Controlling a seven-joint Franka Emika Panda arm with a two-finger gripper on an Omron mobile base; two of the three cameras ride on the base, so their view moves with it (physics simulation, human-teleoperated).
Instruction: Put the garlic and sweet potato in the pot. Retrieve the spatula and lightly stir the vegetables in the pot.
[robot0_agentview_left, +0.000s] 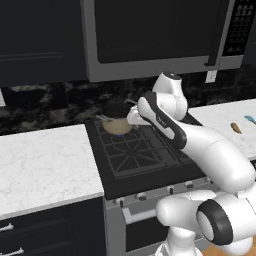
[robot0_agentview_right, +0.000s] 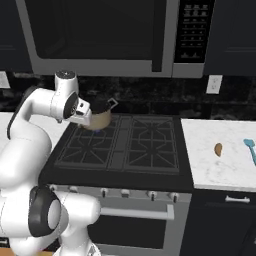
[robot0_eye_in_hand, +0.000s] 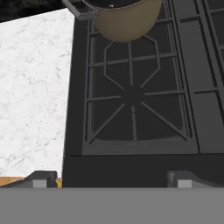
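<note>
Right base view, 1 pot (robot0_agentview_right: 101, 119), 1 sweet potato (robot0_agentview_right: 218, 149), 1 spatula (robot0_agentview_right: 251, 149)

pot (robot0_agentview_left: 118, 122) on stove (robot0_agentview_left: 140, 155), sweet potato (robot0_agentview_right: 218, 149) right

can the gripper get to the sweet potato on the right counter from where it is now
Yes, by moving across to the right. The open gripper hangs over the stove's left burners by the pot, while the sweet potato lies apart on the right counter. Nothing blocks the way; the spatula lies beyond it.

Tan-gold pot (robot0_eye_in_hand: 127, 19) on black stove (robot0_eye_in_hand: 131, 100); white grey-veined marble counter (robot0_eye_in_hand: 33, 87); orange-brown sweet potato (robot0_agentview_right: 218, 149); light blue spatula (robot0_agentview_right: 251, 149).
</note>
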